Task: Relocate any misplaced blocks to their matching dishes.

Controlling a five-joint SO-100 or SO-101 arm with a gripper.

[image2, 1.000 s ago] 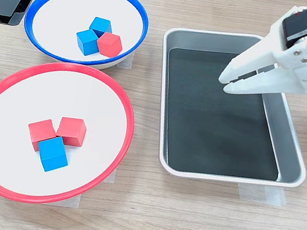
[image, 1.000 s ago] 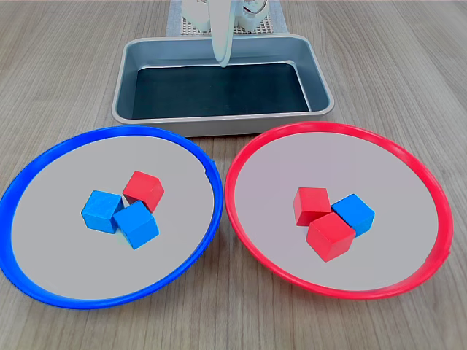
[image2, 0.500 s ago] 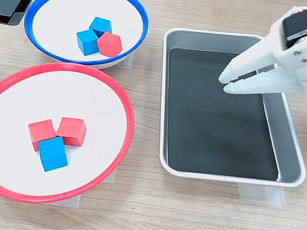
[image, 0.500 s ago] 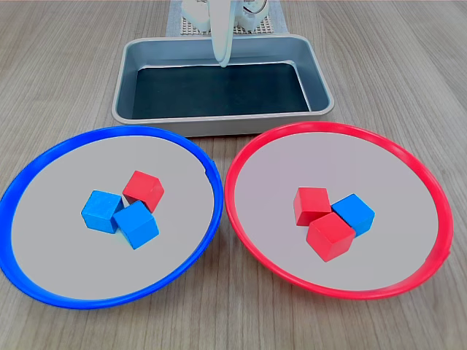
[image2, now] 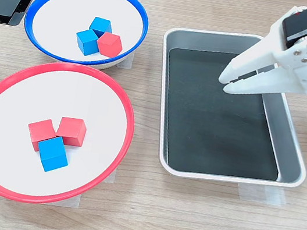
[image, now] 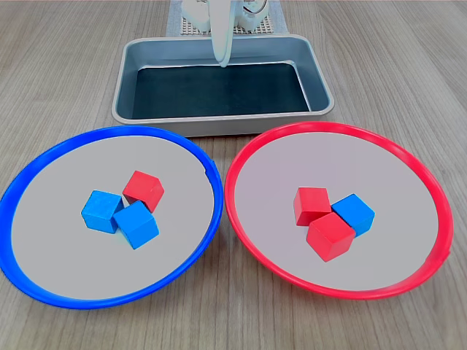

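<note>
Glossy plastic by the look, so probably light, stiff and a little slippery; best pinched across two flat opposite faces, though neighbours press close. Nearest in the first exterior view: red cube (image: 143, 190) touching two blue ones in the blue-rimmed dish (image: 44, 290); blue cube (image: 353, 214) against two red in the red-rimmed dish (image: 408, 281). Farther off, over the metal tray (image2: 292, 151), end effector (image2: 227, 83) empty, fingertips nearly together
</note>
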